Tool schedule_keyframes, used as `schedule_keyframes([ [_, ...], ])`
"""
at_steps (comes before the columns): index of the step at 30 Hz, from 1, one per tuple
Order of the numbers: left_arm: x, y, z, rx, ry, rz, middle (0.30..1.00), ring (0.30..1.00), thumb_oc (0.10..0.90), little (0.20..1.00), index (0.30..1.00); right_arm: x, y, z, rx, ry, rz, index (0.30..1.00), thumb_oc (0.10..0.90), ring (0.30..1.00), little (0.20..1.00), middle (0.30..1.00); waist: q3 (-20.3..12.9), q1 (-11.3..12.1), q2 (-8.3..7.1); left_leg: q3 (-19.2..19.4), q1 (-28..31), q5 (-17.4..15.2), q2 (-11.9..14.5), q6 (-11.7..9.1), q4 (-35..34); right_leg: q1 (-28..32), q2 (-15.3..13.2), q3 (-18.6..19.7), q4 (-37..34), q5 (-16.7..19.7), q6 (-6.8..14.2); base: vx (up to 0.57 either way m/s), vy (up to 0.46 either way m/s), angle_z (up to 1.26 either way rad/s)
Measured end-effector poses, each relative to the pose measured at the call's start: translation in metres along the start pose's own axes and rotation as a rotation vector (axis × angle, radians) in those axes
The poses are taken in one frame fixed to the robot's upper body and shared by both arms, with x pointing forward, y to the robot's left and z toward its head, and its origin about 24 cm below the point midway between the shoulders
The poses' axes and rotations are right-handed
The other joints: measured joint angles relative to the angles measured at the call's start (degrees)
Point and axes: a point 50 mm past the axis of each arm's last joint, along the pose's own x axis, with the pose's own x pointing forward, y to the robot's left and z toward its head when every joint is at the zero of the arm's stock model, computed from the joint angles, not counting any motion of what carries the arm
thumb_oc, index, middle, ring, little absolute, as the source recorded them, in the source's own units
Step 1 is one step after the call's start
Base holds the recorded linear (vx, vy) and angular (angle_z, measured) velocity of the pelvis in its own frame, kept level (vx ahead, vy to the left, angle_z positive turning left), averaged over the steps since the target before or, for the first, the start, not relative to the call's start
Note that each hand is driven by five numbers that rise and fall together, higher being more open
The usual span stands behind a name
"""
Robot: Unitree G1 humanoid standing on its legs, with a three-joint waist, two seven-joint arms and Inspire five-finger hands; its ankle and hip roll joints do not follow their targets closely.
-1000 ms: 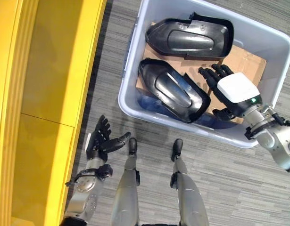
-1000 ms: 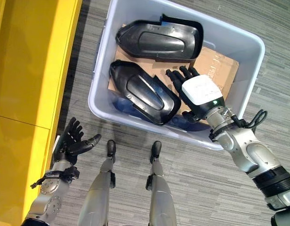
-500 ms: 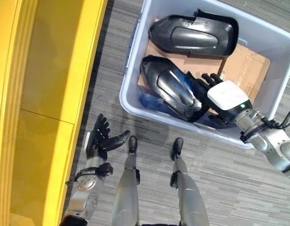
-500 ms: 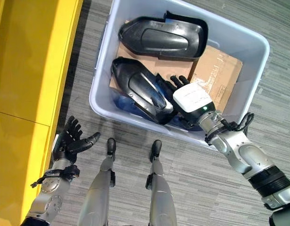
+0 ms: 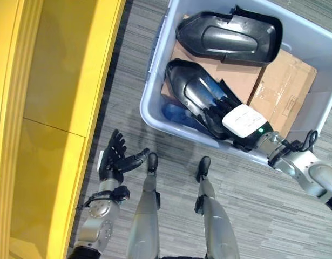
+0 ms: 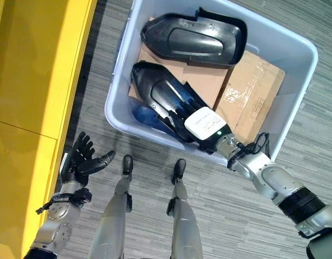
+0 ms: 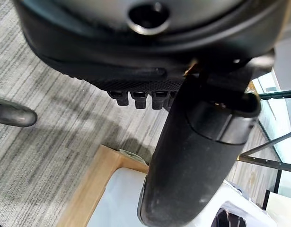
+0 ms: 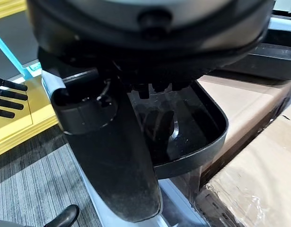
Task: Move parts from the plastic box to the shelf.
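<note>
right hand (image 5: 242, 123) has moved off the cardboard and down onto the near black part (image 5: 195, 97); a second ago it hovered over the cardboard beside it. the part looks shifted a bit too, but the camera moved as well, so hard to be sure.

now: right hand rests on the near end of that part, at the box's near wall, fingers (image 5: 214, 110) laid along the part's top and pointing toward its middle. right wrist view shows the thumb (image 8: 112, 156) down outside the part's rim, fingers reaching into its hollow. can't tell if the grip is closed on it or just resting.

plastic box (image 5: 155, 70) sits on the carpeted floor (image 5: 128, 65). near part lies diagonally in it, partly over something blue (image 5: 176, 112) at the near wall. second black part (image 5: 228, 36) lies across the far end, apart from the hand. cardboard (image 5: 282, 89) lines the box bottom.

left hand (image 5: 113, 161) is outside the box, near the yellow shelf (image 5: 58, 108), fingers spread and straight, holding nothing.
</note>
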Motion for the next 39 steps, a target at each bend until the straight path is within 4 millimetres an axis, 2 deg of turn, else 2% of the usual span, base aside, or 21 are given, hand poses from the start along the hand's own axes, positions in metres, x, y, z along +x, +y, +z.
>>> schedule_keyframes([
  [7,0.0,-0.006,-0.001,0.0,-0.001,-0.021,1.0,1.0,0.9,1.0,1.0,0.003,0.002,-0.004,-0.029,0.007,0.021,1.0,0.9,1.0,1.0,1.0,0.0,0.3,0.01,-0.2,-1.7,0.6,-0.1,0.0,0.0,-2.0,-0.1,-0.5,1.2,-0.2,0.0,-0.01,-0.008,0.03],
  [13,0.004,-0.008,0.005,-0.005,-0.034,-0.023,1.0,1.0,0.9,1.0,1.0,0.006,0.001,-0.008,-0.07,0.013,0.025,1.0,0.9,1.0,1.0,1.0,0.0,0.4,0.1,-1.4,-4.6,1.4,-0.1,-0.1,0.2,-6.4,-0.5,-1.1,5.9,-2.2,-0.2,-0.02,-0.012,0.06],
  [22,0.006,-0.009,0.009,-0.005,-0.06,-0.012,1.0,1.0,0.9,1.0,1.0,0.013,-0.009,-0.019,-0.141,0.029,-0.033,1.0,0.9,1.0,1.0,1.0,0.1,0.1,0.24,-1.7,-7.7,2.6,-0.2,-0.3,0.3,-13.8,-1.5,-0.9,15.5,-6.5,-0.5,0.0,-0.012,0.01],
  [29,0.006,-0.008,0.009,-0.004,-0.059,-0.01,1.0,1.0,0.9,1.0,1.0,0.014,-0.015,-0.022,-0.167,0.048,-0.097,1.0,0.9,1.0,1.0,1.0,0.0,-0.2,0.44,-3.2,-10.9,3.3,-0.2,-1.1,1.4,-19.9,-2.2,-1.1,24.3,-10.5,-2.0,0.0,-0.026,0.1],
  [30,0.006,-0.008,0.008,-0.004,-0.057,-0.007,1.0,1.0,0.9,1.0,1.0,0.015,-0.012,-0.021,-0.162,0.044,-0.091,0.898,0.827,0.898,0.898,0.898,0.0,-0.2,0.5,-3.2,-11.1,3.3,-0.2,-1.2,1.5,-20.4,-2.3,-1.1,25.0,-10.8,-2.1,0.0,-0.008,0.12],
  [31,0.006,-0.009,0.009,-0.005,-0.059,-0.007,1.0,1.0,0.9,1.0,1.0,0.017,-0.011,-0.02,-0.15,0.05,-0.098,0.3,0.4,0.3,0.3,0.3,0.0,-0.6,0.84,-3.8,-11.8,3.3,-0.3,-1.2,2.1,-21.4,-2.7,-1.5,27.1,-11.8,-2.6,0.0,0.009,0.14],
  [33,0.006,-0.009,0.009,-0.004,-0.06,-0.003,1.0,1.0,0.9,1.0,1.0,0.022,-0.014,-0.015,-0.133,0.052,-0.152,0.3,0.4,0.3,0.3,0.3,-0.1,-0.8,0.9,-3.9,-12.1,3.1,-0.3,-0.9,2.3,-23.0,-2.9,-1.4,29.9,-13.3,-2.9,0.0,0.018,0.11],
  [37,0.006,-0.01,0.008,-0.005,-0.058,-0.008,1.0,1.0,0.9,1.0,1.0,0.027,-0.025,-0.014,-0.178,0.044,-0.212,0.3,0.4,0.3,0.3,0.3,-0.2,-1.2,1.11,-3.7,-12.7,3.1,0.0,-1.0,3.0,-24.0,-2.7,-1.1,30.9,-13.6,-3.4,0.0,0.007,-0.02],
  [39,0.006,-0.013,0.009,-0.008,-0.061,-0.015,1.0,1.0,0.9,1.0,1.0,0.029,-0.024,-0.011,-0.171,0.042,-0.215,0.3,0.4,0.3,0.3,0.3,-0.2,-1.1,1.27,-3.7,-12.7,3.1,0.2,-1.0,3.1,-24.1,-2.6,-1.1,31.0,-13.8,-3.7,-0.02,0.041,-0.01],
])
